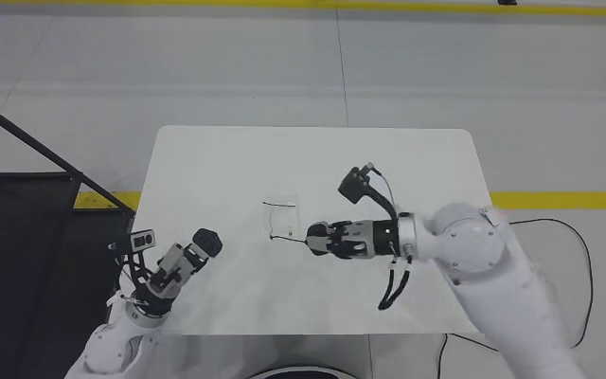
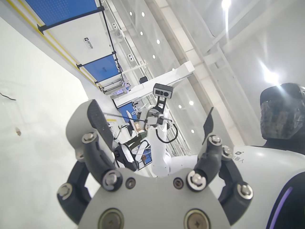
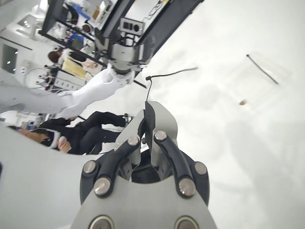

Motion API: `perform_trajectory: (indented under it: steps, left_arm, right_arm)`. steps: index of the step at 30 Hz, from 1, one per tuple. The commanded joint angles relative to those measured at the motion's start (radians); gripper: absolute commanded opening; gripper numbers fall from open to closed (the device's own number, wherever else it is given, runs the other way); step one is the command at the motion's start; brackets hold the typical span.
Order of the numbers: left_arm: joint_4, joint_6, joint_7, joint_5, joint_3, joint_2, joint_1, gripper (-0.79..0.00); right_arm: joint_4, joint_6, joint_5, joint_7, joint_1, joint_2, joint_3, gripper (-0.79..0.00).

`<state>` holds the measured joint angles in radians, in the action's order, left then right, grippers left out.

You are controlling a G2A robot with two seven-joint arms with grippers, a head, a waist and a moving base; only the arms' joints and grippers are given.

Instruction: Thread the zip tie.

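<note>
Legible text: "器人" on the robot body; wall panel (image 2: pixel 78 34) logo "JOYSON".

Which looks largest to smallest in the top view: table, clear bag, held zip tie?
1. Table
2. Clear bag
3. Held zip tie: a thin line, about as long as the bag is wide; in the right hand, it may sit nearer the camera, so that length match is unsure.

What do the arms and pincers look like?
Right arm and left arm: glossy white shells. Left pincer and right pincer: silver-grey screwed base plate, black linkages, grey fingers, black ribbed pads. Black cable loops at the right wrist; black camera on a bracket there.
</note>
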<state>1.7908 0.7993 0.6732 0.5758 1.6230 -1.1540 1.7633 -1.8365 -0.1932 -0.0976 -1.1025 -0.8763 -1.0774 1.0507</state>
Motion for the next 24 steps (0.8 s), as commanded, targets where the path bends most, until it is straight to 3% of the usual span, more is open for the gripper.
perform_trajectory:
  steps: [1,5,14,24]
  left_arm:
    - [0.001,0.010,0.007,0.017,0.011,0.001,0.017,0.000]
    - [0.001,0.010,0.007,0.017,0.011,0.001,0.017,0.000]
    - [0.001,0.010,0.007,0.017,0.011,0.001,0.017,0.000]
    - [0.001,0.010,0.007,0.017,0.011,0.001,0.017,0.000]
  right_arm:
    - [0.008,0.010,-0.088,0.039,0.010,-0.004,-0.026,-0.785]
    - [0.024,0.031,-0.243,0.102,0.024,-0.011,-0.079,-0.785]
    - [0.052,0.137,-0.749,0.332,0.038,-0.034,-0.216,-0.785]
    - [0.128,0.206,-0.829,0.277,0.074,-0.074,-0.307,-0.785]
